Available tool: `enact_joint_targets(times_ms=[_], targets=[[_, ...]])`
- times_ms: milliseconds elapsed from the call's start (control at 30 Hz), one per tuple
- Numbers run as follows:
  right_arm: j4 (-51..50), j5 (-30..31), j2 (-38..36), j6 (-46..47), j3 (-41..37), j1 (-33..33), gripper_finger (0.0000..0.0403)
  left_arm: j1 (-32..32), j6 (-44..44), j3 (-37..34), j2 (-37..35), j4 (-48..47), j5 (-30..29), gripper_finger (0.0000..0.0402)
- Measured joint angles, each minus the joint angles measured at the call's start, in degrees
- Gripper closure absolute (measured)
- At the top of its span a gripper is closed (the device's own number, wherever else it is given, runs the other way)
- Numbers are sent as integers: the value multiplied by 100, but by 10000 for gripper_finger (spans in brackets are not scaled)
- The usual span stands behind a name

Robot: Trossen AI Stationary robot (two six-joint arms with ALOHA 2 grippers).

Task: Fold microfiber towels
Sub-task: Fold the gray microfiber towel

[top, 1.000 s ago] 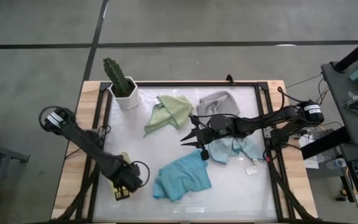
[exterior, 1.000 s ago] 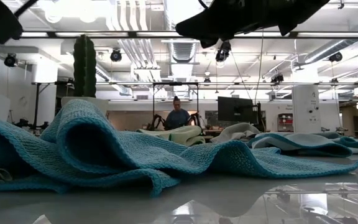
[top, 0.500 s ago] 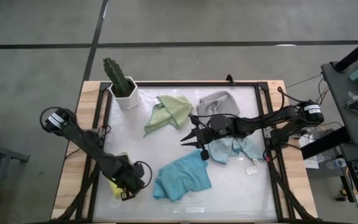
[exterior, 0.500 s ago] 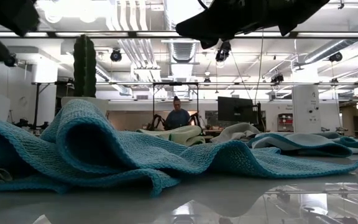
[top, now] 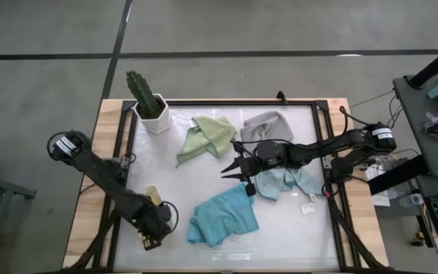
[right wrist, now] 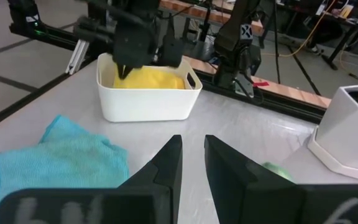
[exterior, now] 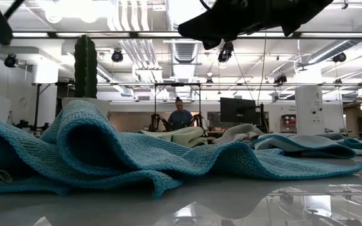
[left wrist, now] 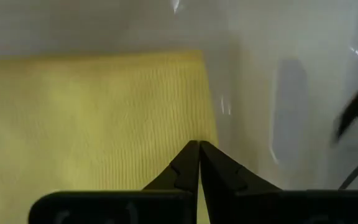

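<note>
A folded yellow towel (left wrist: 92, 112) lies in the white tray (right wrist: 148, 102) at the table's near left. My left gripper (left wrist: 198, 147) points down over it, shut, with its tips at the towel's edge. The teal towel (top: 223, 217) lies crumpled near the front middle. The pale blue towel (top: 287, 181), the grey towel (top: 268, 125) and the sage green towel (top: 207, 137) lie crumpled farther back. My right gripper (top: 230, 169) hangs level above the table's middle, its fingers a little apart with nothing between them (right wrist: 191, 155). My left gripper comes at the yellow towel from above with shut fingers, their tips by the towel's edge (left wrist: 209, 124) inside the tray. I cannot tell whether the tips touch the cloth or stand just over it.
A cactus in a white pot (top: 153, 114) stands at the far left corner. A small tag (top: 308, 207) lies by the pale blue towel. Black frame rails (top: 333, 152) run along the table's sides. A person sits in the room beyond the table (exterior: 180, 117).
My left gripper has sunk a little toward the yellow towel in the tray and its wrist has turned, while its fingers stay shut.
</note>
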Motion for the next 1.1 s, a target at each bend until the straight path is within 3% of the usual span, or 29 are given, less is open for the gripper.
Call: enact_joint_targets(times_ms=[200,467,667,900,1100], targets=[[-9,0,0,0,-2,0,342,90,0,-217,135,309,-750,402],[-7,0,0,-7,-2,0,342,-32,-398,135,-299,-30,-12,402],[-12,0,2,-29,-2,0,342,-278,-758,-36,-444,6,-122,402],[-13,0,4,-30,-2,0,342,-271,-752,-533,-286,667,-230,402],[-13,0,4,-44,-2,0,342,-251,-760,-389,-411,497,168,402]])
